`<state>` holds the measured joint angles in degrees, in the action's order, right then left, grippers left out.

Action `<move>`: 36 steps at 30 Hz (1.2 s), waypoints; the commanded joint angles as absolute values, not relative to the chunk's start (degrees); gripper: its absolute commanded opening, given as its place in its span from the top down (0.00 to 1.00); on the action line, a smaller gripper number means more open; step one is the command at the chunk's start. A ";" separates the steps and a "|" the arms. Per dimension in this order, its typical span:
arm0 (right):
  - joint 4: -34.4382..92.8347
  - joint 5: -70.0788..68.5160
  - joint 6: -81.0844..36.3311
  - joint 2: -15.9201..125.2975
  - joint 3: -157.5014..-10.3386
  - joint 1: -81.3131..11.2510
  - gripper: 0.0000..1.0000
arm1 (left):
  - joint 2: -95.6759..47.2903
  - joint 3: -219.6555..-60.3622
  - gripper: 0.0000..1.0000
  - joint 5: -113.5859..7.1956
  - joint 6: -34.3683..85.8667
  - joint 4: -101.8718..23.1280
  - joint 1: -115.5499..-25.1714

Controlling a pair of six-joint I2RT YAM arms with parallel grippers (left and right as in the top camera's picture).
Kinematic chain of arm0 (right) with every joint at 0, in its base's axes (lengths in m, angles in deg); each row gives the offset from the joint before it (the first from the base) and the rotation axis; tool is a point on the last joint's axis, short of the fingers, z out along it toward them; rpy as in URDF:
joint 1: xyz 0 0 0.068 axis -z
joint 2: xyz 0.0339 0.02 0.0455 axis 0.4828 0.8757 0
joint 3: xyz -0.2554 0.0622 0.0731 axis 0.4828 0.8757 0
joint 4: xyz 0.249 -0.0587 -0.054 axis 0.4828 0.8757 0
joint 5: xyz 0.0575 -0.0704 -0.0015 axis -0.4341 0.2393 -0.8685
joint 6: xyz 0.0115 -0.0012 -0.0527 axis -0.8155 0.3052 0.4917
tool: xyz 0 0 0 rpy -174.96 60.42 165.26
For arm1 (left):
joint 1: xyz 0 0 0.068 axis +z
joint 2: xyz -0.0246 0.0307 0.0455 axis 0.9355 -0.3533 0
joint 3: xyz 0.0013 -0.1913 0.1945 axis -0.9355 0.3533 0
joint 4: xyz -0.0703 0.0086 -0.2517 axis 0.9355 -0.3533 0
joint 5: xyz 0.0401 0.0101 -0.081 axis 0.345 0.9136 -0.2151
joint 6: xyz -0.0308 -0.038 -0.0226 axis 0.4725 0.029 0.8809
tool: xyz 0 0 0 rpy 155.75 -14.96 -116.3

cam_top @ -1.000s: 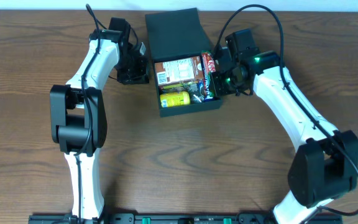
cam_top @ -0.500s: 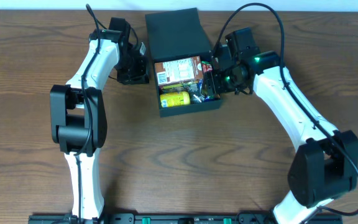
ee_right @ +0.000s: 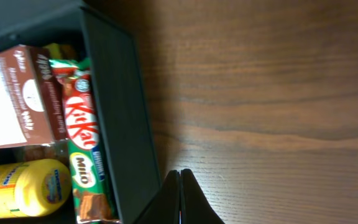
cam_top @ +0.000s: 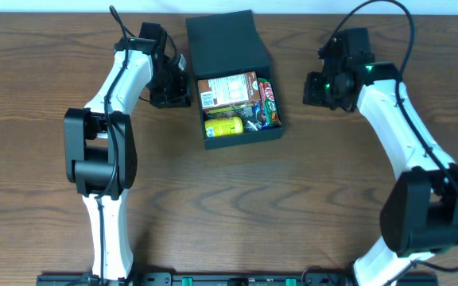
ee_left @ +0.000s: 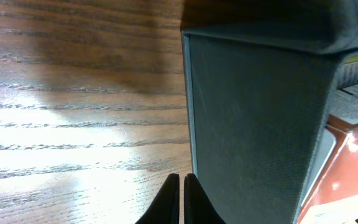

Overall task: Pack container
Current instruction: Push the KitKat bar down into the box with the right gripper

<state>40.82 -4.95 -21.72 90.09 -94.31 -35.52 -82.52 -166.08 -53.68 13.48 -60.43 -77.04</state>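
A brown wooden table [cam_top: 213,206] is seen from above, with 2 white robot arms reaching over it. At the left, the left gripper [ee_left: 181,190] has its jaws pressed together on nothing. Its tips sit just beside the left outer wall of the matte black square cardboard container [cam_top: 245,137], which stands near the middle of the table's far edge. The container's flat flap lid [cam_top: 225,38] stands open on the far side, with its hinge running left to right.

Inside, from the left, are:
- a brown-and-white printed carton [cam_top: 227,87];
- a yellow can [cam_top: 223,125], nearer the front wall;
- a red-and-green KitKat bar [ee_right: 82,149], lying lengthwise along the right wall.

The right gripper [ee_right: 179,186], jaws also clenched and empty, hangs over bare wood, apart from that wall on its left. Closing the lid looks like the remaining step, and the left gripper is nearer.
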 commanded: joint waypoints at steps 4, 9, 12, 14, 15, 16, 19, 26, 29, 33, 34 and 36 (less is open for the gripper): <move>40.27 -13.67 -22.60 97.91 -92.63 -37.95 0.98 | -80.66 -165.71 0.94 -53.79 15.51 -59.71 -77.39; 40.31 -16.27 -22.53 101.15 -92.63 -38.76 0.98 | -80.66 -165.71 0.94 -56.45 16.08 -58.94 -77.39; 41.10 -18.72 -21.44 101.23 -92.63 -39.02 0.98 | -80.66 -165.71 0.94 -57.94 16.95 -58.20 -77.39; 42.15 -19.15 -21.15 101.23 -92.63 -39.30 0.98 | -80.66 -165.71 0.94 -58.29 16.97 -58.20 -77.39; 42.80 -19.68 -20.98 101.23 -92.63 -39.48 0.98 | -80.66 -165.71 0.94 -58.29 16.95 -58.20 -77.39; 43.46 -20.42 -20.32 101.23 -92.63 -39.61 0.98 | -80.66 -165.71 0.94 -58.27 16.95 -58.22 -77.39; 44.90 -20.86 -19.54 101.23 -92.63 -40.72 0.98 | -80.66 -165.71 0.94 -58.24 16.95 -58.16 -77.39; 45.91 -20.86 -19.05 101.23 -92.63 -43.11 0.98 | -80.66 -165.71 0.94 -58.22 16.95 -57.96 -77.37; 46.56 -20.84 -18.90 101.23 -92.63 -43.70 0.98 | -80.66 -165.71 0.94 -58.20 16.95 -57.96 -77.37; 46.91 -20.81 -18.90 101.23 -92.63 -43.89 0.99 | -80.66 -165.71 0.94 -58.20 16.95 -57.87 -77.30; 46.98 -20.75 -18.90 101.23 -92.63 -43.89 0.98 | -80.66 -165.71 0.94 -58.18 16.95 -57.83 -77.26; 47.00 -19.74 -18.90 101.23 -92.63 -43.85 0.98 | -80.66 -165.71 0.94 -58.11 16.93 -57.79 -77.17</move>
<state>46.94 -17.69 -19.93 101.21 -92.67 -42.65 -82.52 -166.06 -57.09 16.54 -57.70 -76.91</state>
